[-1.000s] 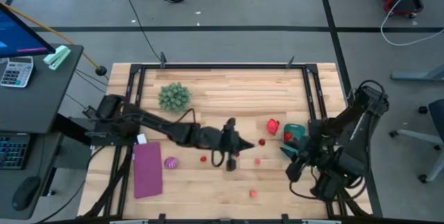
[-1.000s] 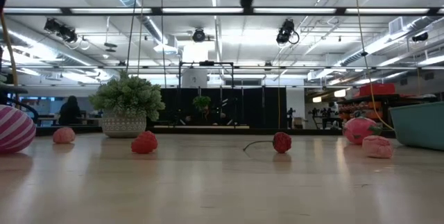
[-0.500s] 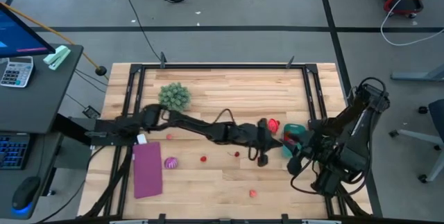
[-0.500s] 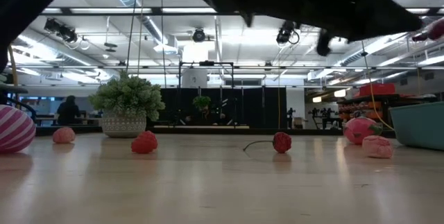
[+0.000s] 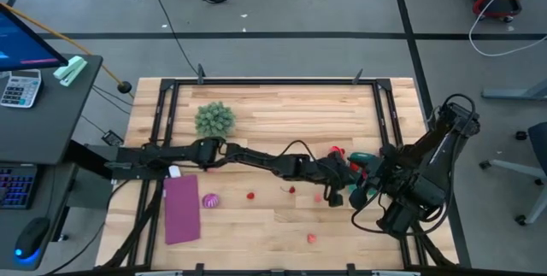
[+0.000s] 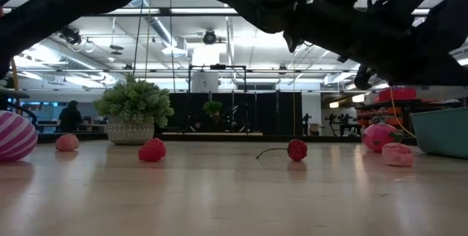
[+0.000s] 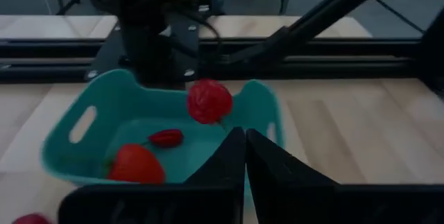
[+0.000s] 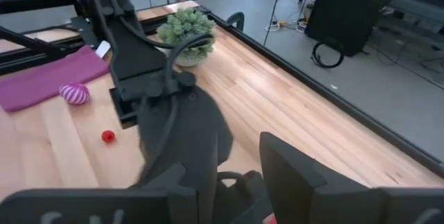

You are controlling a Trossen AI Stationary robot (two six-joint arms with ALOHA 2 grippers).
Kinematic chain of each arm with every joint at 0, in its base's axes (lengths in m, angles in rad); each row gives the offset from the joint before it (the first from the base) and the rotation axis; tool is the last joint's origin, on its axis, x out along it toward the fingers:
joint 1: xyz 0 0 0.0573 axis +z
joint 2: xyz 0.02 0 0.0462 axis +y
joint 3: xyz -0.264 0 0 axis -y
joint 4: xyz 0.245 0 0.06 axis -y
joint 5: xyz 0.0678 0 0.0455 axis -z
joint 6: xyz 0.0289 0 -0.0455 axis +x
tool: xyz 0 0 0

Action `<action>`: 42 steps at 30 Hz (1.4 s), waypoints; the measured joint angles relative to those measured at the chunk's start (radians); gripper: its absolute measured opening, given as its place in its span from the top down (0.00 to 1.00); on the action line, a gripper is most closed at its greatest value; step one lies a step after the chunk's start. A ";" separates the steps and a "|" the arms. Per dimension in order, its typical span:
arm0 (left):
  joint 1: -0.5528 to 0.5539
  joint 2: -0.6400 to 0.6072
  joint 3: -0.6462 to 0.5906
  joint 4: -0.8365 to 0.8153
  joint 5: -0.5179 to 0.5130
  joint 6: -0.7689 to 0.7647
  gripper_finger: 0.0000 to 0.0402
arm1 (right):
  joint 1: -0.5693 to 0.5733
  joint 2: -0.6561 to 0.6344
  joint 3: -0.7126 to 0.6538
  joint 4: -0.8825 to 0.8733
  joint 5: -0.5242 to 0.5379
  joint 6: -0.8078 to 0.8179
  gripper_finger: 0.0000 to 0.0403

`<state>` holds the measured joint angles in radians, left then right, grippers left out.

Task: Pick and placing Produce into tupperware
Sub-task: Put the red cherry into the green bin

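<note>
While left gripper (image 7: 239, 137) is reached across table, fingers pressed together, round red piece (image 7: 209, 101) is seen just beyond tips, at 12 o'clock, over tupperware (image 7: 83, 123). Right gripper (image 5: 369, 192) beside tub; fingers spread.

Bright overhead ceiling strip lights, soft shadows; wrist views' near foreground blurs.

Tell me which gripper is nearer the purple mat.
Neither is close; the left gripper is slightly nearer, though stretched across by the tub. The right gripper sits just beyond it, farther from the mat.
</note>
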<state>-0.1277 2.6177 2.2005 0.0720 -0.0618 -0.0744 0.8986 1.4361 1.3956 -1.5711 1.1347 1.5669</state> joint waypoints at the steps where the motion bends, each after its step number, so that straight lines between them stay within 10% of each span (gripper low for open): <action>1: 0.003 0.000 0.000 -0.005 0.000 0.000 0.97 | 0.000 0.000 0.000 0.000 0.000 0.000 0.71; 23: 0.036 -0.036 -0.001 -0.155 -0.001 0.020 0.68 | 0.001 0.003 0.000 0.050 -0.059 0.001 0.71; 35: 0.077 -0.235 0.000 -0.683 -0.052 0.176 0.72 | 0.013 0.013 -0.069 0.286 -0.108 -0.043 0.71; 42: 0.102 -0.403 0.000 -1.130 -0.315 0.211 0.72 | -0.018 0.013 -0.202 0.410 -0.149 -0.150 0.71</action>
<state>-0.0261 2.2145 2.2002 -1.0585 -0.3769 0.1371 0.8806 1.4490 1.1938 -1.1614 0.9855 1.4167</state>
